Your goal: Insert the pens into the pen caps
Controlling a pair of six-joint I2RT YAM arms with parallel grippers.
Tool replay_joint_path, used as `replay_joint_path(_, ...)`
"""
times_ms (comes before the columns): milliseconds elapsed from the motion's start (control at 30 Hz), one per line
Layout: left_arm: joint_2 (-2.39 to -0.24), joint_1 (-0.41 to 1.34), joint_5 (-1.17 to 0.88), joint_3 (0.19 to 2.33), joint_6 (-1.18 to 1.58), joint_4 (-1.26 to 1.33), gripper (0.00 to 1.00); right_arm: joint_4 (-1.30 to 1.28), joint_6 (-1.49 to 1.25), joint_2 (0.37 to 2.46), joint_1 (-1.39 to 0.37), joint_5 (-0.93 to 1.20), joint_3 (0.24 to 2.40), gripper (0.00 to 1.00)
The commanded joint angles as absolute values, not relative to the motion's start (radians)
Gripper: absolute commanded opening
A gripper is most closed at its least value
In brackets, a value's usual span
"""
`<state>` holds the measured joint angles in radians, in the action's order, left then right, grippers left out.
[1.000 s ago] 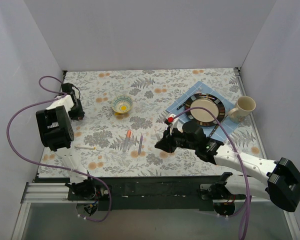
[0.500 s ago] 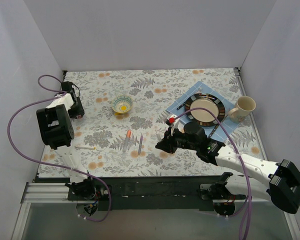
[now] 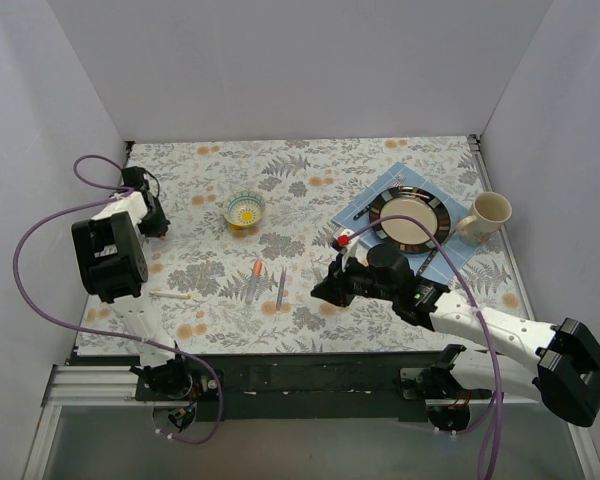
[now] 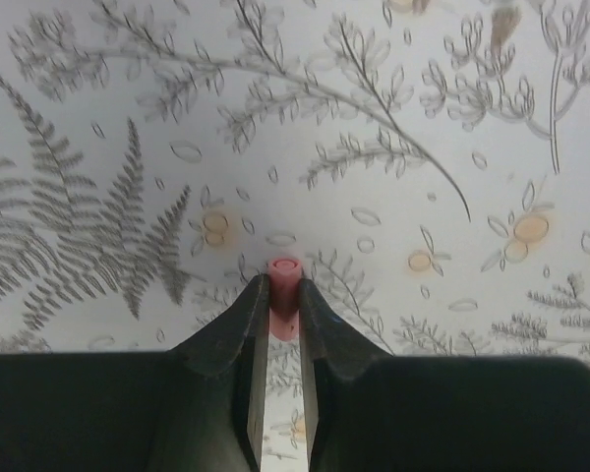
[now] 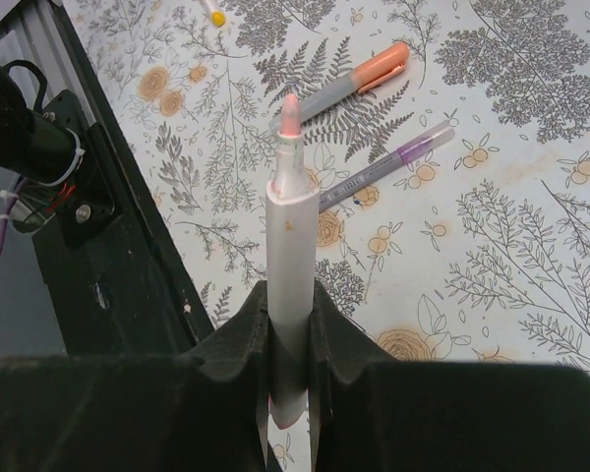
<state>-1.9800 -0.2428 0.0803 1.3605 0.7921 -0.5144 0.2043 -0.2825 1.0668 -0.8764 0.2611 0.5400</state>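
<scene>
In the left wrist view my left gripper (image 4: 283,293) is shut on a small pinkish-red pen cap (image 4: 283,280), whose open end sticks out past the fingertips just above the floral cloth. From above, the left gripper (image 3: 158,226) sits at the table's far left. My right gripper (image 5: 291,324) is shut on a pale grey-white pen (image 5: 292,236), its bare pink tip (image 5: 290,110) pointing away from the jaws. From above, the right gripper (image 3: 322,291) hangs right of two capped pens lying side by side, one orange (image 3: 255,280) and one purple (image 3: 280,287).
A slim white pen with a yellow end (image 3: 170,295) lies near the left arm. A small patterned bowl (image 3: 245,209) stands mid-table. A dark-rimmed plate (image 3: 385,205) rests on a blue cloth (image 3: 380,185) at the right, next to a cream mug (image 3: 488,215).
The left arm has shifted slightly at the far left of the table. The right arm has hardly moved, still gripping its pen.
</scene>
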Motion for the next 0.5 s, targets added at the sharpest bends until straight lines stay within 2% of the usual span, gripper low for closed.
replay_joint_path(0, -1.852, -0.213, 0.002, 1.218, 0.847, -0.517, 0.00, 0.196, -0.285, 1.088, -0.867, 0.255, 0.561, 0.01)
replay_joint_path(233, -1.600, -0.157, -0.172, 1.050, 0.949, -0.471, 0.00, 0.190, -0.342, 1.095, -0.862, 0.264, 0.577, 0.01)
replay_joint_path(333, -1.455, -0.091, -0.266, 0.999, 1.011, -0.428, 0.00, 0.284, -0.391, 1.100, -0.864, 0.313, 0.551, 0.01)
replay_joint_path(467, -1.255, 0.084, -0.412, 0.882, 1.162, -0.240, 0.00, 0.405, -0.463, 1.149, -0.864, 0.385, 0.532, 0.01)
